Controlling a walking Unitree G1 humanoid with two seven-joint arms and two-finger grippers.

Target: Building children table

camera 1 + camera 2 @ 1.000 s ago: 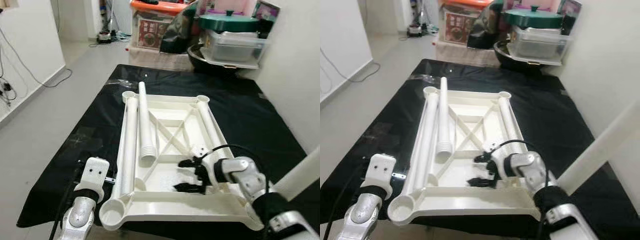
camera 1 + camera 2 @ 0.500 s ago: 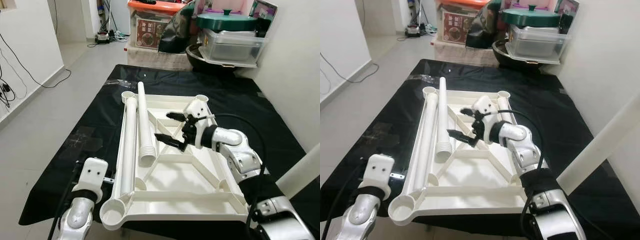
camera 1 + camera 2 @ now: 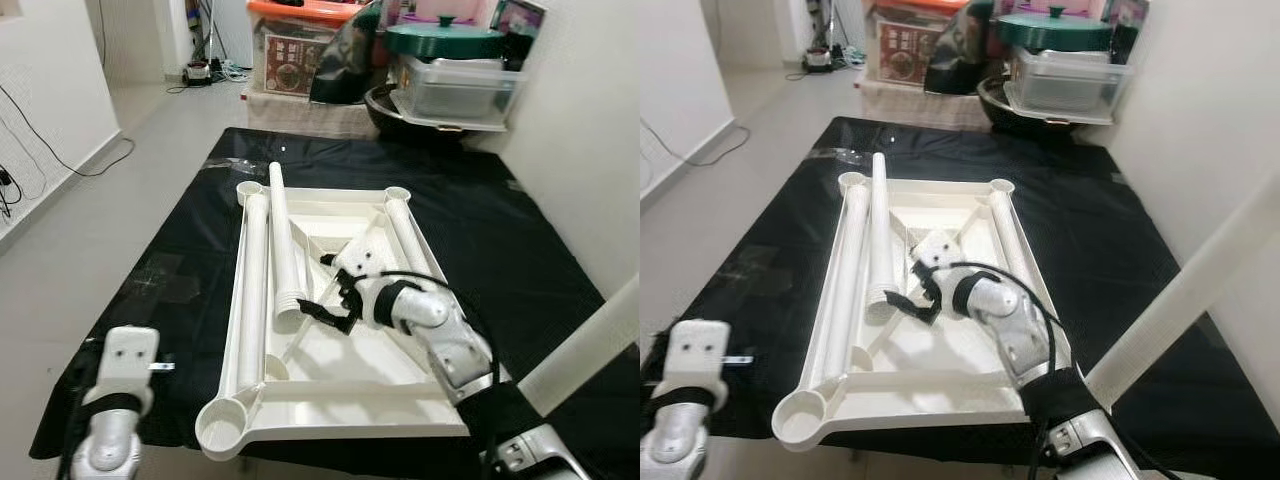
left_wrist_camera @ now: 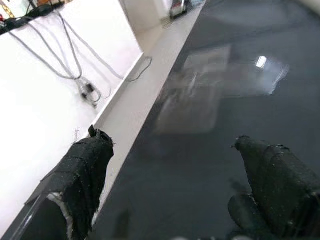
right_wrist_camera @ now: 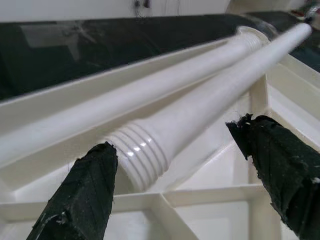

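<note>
The tabletop (image 3: 330,410), a white plastic frame turned underside up, lies on a black sheet (image 3: 170,250) spread over a table, its near corner socket (image 3: 222,430) closest to the robot. At the robot's near left, the left gripper (image 4: 180,190) hangs over the sheet's edge beside the pale floor, its fingers (image 4: 82,170) spread wide and holding nothing. Further in, the right gripper (image 3: 335,295) reaches across the frame's ribs, its fingers (image 5: 85,195) wide apart on either side of the threaded end of a loose leg (image 3: 283,250), not closed on it. That leg lies lengthwise inside the frame, its far end resting over the far rim. Just beside it, along the frame's left side, lies a second leg (image 3: 252,290), and a third leg (image 3: 408,232) lies along the right side. At the right edge a white pole (image 3: 585,345) leans across the view. Beyond the sheet stand a clear tub (image 3: 460,90) with a green lid (image 3: 445,40) and an orange-lidded box (image 3: 300,45).
</note>
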